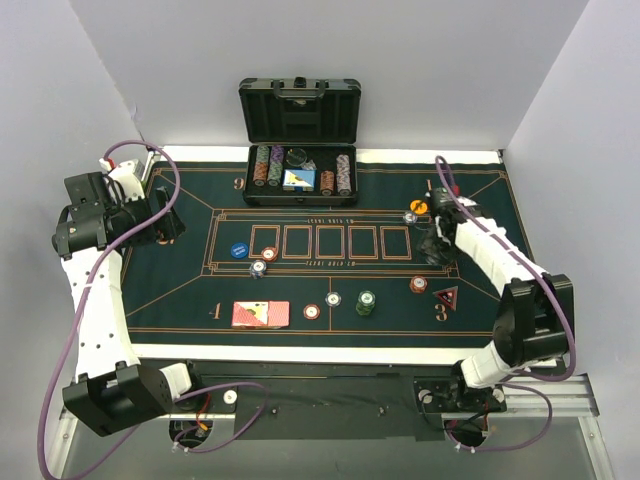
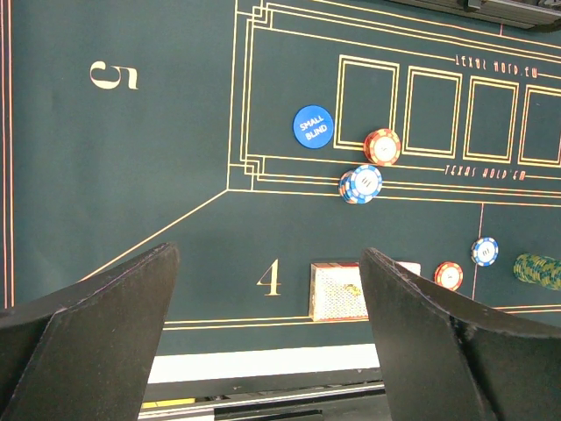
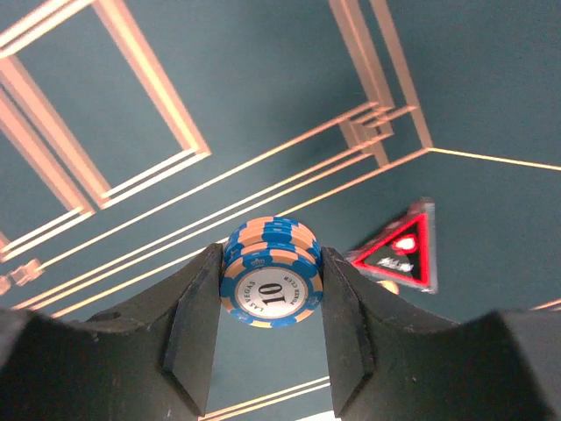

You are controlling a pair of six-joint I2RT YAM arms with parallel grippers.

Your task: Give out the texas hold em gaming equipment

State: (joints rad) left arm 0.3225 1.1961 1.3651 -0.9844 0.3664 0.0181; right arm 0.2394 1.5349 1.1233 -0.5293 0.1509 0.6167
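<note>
Right gripper (image 3: 270, 256) pinches a small stack of blue-and-peach striped round poker chips (image 3: 270, 288); a blurred dark red triangular marker (image 3: 399, 253) lies just right. Left gripper (image 2: 270, 259) gapes wide, partly covering red-backed playing cards (image 2: 337, 294) beneath.

1. "10" and "LAS VEGAS" on the top face of the blue-and-orange chip stack (image 3: 270, 274), clamped between the right pincer's (image 3: 268, 263) fingers;
2. "SMALL BLIND" on the blue disc (image 2: 313, 126), ahead of the left pincer (image 2: 267, 256);
3. "4" on the felt (image 2: 131, 175), just ahead between its fingers; "5" far ahead-left;
4. "TEXAS HOLD'EM" on the felt, ahead-right.

Pale walls (image 1: 400, 60), green felt table (image 1: 180, 290)
</note>
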